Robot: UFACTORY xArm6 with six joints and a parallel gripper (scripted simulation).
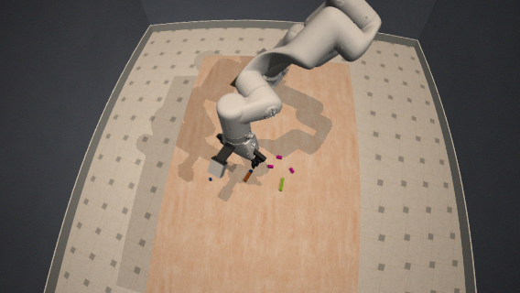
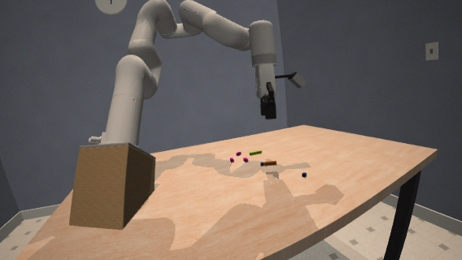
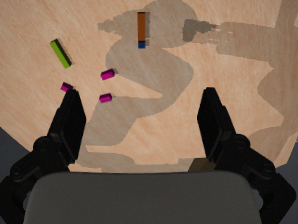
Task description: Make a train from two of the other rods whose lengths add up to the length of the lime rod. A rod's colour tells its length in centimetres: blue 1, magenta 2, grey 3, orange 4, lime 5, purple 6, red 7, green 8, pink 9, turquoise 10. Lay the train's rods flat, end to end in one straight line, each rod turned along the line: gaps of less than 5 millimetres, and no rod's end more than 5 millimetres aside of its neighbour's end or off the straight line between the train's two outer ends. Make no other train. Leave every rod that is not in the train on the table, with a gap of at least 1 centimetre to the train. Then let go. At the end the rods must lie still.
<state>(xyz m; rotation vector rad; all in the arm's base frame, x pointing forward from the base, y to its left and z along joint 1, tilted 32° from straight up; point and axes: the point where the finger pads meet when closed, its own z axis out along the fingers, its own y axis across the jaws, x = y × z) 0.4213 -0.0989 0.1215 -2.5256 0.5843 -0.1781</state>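
Note:
An orange rod (image 3: 141,26) lies flat on the table with a small blue rod (image 3: 141,44) touching its near end in one line; the pair also shows in the overhead view (image 1: 247,175) and the side view (image 2: 269,163). The lime rod (image 3: 60,54) lies to the left in the wrist view and the side view (image 2: 255,153), to the right in the overhead view. Three magenta rods (image 3: 107,74) (image 3: 105,98) (image 3: 65,87) lie near it. My gripper (image 3: 141,103) (image 2: 268,110) is open and empty, high above the table.
A brown box (image 2: 111,184) holds the arm's base at the table's far end. The table's edge shows beside the gripper's fingers in the wrist view.

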